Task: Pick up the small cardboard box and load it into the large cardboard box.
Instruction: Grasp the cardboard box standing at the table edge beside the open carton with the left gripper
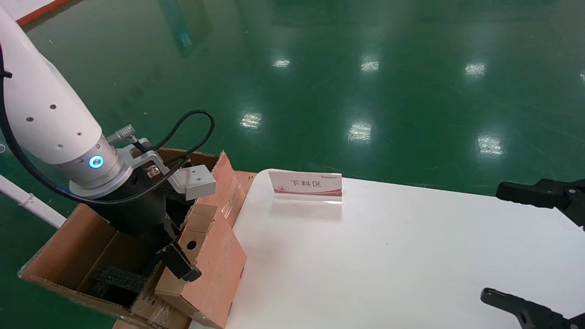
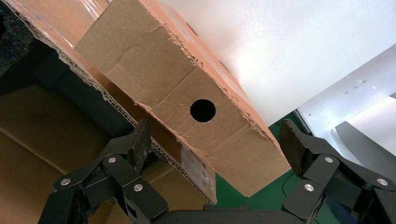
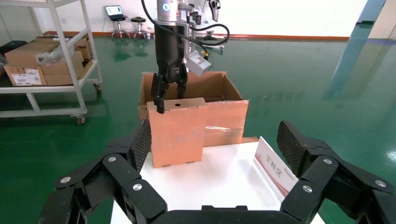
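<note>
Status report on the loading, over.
Left gripper open, straddling small cardboard box top. Box at table edge against large cardboard box, not yet inside. Right gripper open, parked right.

A small sign stand [image 1: 305, 186] on the white table [image 1: 388, 256] reads "下料区" in dark characters. Its small corner logo is too small to read. A label on the large cardboard box [image 2: 198, 170] carries illegible print.
</note>
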`<action>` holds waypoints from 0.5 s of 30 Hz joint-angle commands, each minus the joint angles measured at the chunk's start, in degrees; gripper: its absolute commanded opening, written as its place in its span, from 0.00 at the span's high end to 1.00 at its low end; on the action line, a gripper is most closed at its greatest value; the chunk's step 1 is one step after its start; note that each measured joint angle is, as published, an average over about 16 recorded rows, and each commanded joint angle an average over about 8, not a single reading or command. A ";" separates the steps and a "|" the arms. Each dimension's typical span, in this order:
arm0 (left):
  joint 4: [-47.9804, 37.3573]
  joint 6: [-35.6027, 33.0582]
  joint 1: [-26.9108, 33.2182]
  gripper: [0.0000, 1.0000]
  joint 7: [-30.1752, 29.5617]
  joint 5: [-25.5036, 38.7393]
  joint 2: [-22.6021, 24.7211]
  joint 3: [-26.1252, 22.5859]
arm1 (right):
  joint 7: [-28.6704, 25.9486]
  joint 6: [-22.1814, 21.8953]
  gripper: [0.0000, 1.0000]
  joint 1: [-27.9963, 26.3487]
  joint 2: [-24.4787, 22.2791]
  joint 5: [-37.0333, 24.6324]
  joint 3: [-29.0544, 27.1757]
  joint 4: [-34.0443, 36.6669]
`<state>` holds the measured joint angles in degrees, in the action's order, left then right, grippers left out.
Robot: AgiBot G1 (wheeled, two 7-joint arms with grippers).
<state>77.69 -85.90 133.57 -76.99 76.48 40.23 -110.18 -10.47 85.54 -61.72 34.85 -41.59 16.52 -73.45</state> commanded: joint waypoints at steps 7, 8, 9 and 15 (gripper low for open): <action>-0.05 1.53 -1.51 0.00 -0.40 0.78 0.48 -1.03 | 0.02 -0.01 0.00 -0.01 -0.01 0.02 0.03 0.00; -0.05 1.73 -1.68 0.00 -0.50 0.98 0.55 -1.14 | 0.02 -0.01 0.00 -0.01 -0.01 0.02 0.03 0.00; -0.05 1.96 -1.85 0.00 -0.57 1.19 0.62 -1.24 | 0.02 -0.02 0.00 -0.01 -0.02 0.03 0.04 0.00; -0.03 2.98 -2.54 0.00 -0.78 2.11 0.97 -1.66 | 0.03 -0.03 0.00 -0.01 -0.02 0.04 0.06 0.01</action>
<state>77.65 -83.06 131.10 -77.72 78.37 41.13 -111.79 -10.44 85.51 -61.72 34.83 -41.55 16.57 -73.44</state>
